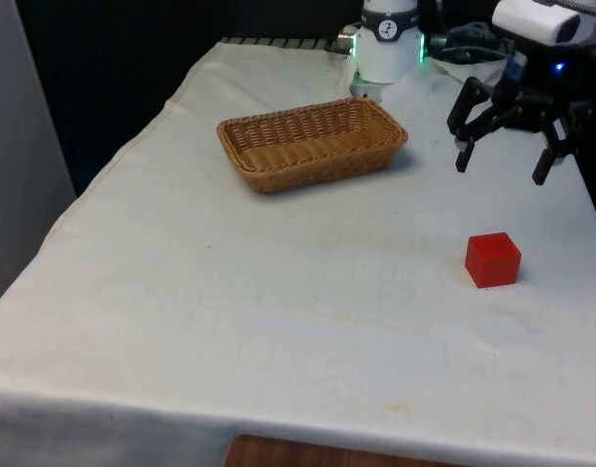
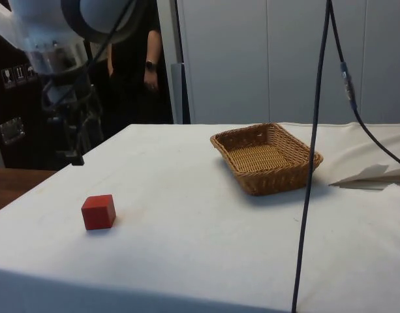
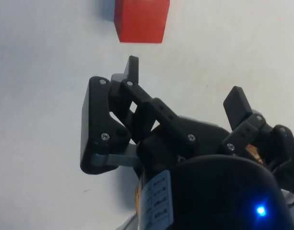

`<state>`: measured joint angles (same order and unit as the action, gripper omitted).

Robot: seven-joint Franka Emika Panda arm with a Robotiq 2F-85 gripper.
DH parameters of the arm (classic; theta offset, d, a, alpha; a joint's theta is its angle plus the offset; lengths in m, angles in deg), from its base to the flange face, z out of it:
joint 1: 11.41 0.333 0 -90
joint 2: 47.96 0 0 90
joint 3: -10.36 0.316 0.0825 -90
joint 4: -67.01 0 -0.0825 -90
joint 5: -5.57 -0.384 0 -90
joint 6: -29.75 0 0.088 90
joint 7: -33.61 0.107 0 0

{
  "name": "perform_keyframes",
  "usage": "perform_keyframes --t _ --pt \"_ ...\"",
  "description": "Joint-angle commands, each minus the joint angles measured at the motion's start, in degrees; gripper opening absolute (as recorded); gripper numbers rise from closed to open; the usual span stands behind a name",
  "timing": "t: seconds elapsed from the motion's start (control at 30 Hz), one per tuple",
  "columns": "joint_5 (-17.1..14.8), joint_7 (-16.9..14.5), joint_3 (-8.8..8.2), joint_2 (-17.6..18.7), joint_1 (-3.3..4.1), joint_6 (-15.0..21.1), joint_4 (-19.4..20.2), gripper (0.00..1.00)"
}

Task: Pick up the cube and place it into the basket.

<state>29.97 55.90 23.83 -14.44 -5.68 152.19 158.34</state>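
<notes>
A red cube (image 1: 493,260) rests on the white cloth near the front view's right edge; the side view has the cube (image 2: 98,212) close to the table's near corner. An oblong wicker basket (image 1: 317,167) stands empty farther back, towards the middle, its woven wall (image 2: 278,179) facing the side camera. My gripper (image 1: 502,167) hovers open above the cloth, behind the cube and apart from it, with nothing between its fingers. In the wrist view the cube (image 3: 141,20) lies just beyond the spread gripper (image 3: 185,84).
The table's right edge in the front view runs close by the cube and gripper. A black cable (image 2: 314,156) hangs down in front of the basket in the side view. A person in dark clothes (image 2: 138,59) stands behind the table.
</notes>
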Motion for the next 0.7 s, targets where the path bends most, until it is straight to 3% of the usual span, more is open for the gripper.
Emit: perform_keyframes --t 0.0,0.17,0.2,0.23,0.47,0.5,0.53,0.67 --pt "0.29 0.00 0.00 0.00 -0.06 1.38 0.46 1.00" --pt "0.63 -0.40 0.11 0.23 -0.40 4.93 1.78 1.00" --pt "0.52 -0.17 0.00 0.17 -0.23 3.55 1.43 1.00" --pt "0.63 -0.52 0.11 0.23 -0.46 5.44 2.01 1.00" --pt "-0.63 -2.01 0.52 0.17 -1.72 9.40 3.61 1.00" --pt "0.06 -1.38 -0.06 0.23 -1.15 8.42 3.27 1.00" --pt "-0.92 -2.23 0.52 0.17 -1.95 9.74 3.78 1.00" --pt "-2.86 -3.72 0.52 0.34 -2.64 11.12 4.47 1.00"
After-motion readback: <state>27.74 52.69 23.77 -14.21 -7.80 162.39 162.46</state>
